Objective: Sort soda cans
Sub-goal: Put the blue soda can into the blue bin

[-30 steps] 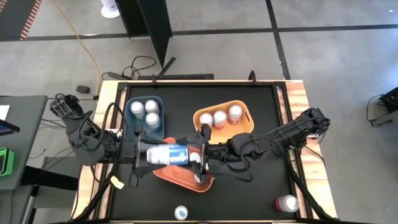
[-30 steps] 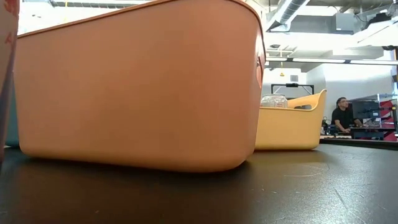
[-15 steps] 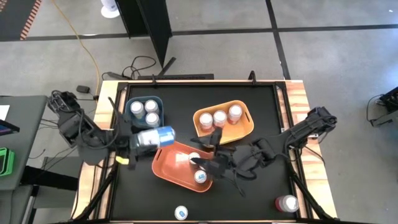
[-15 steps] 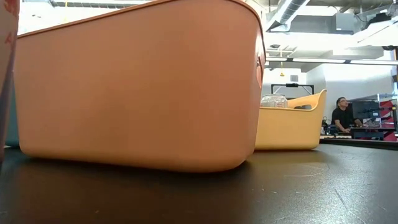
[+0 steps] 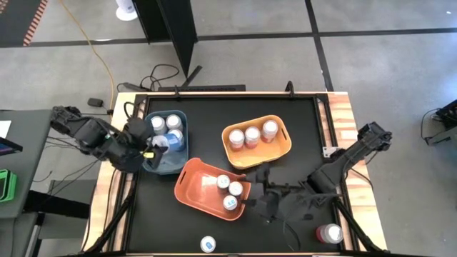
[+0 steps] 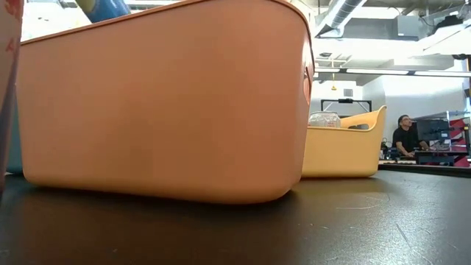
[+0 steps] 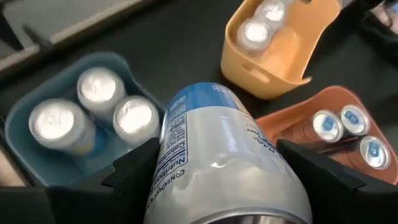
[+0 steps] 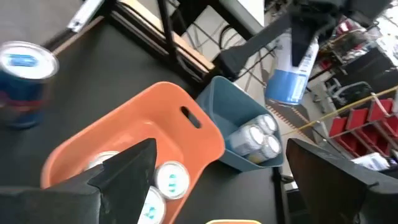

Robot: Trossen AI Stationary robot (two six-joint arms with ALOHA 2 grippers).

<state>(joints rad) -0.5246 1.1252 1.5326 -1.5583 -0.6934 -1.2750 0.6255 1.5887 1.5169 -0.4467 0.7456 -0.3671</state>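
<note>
Blue-labelled can [image 7: 217, 162] clamped in left gripper [image 5: 153, 148] above blue bin [image 5: 163, 165]; right gripper [image 5: 255, 202] spread empty.

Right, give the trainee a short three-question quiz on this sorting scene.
1. True or false: the left claw holds a blue-labelled can.
2. How many cans stand upright in the blue bin?
3. Which bin sits nearest the right claw: A yellow bin, B orange bin, C blue bin?

Key: 1 true; 2 three; 3 B.
</note>
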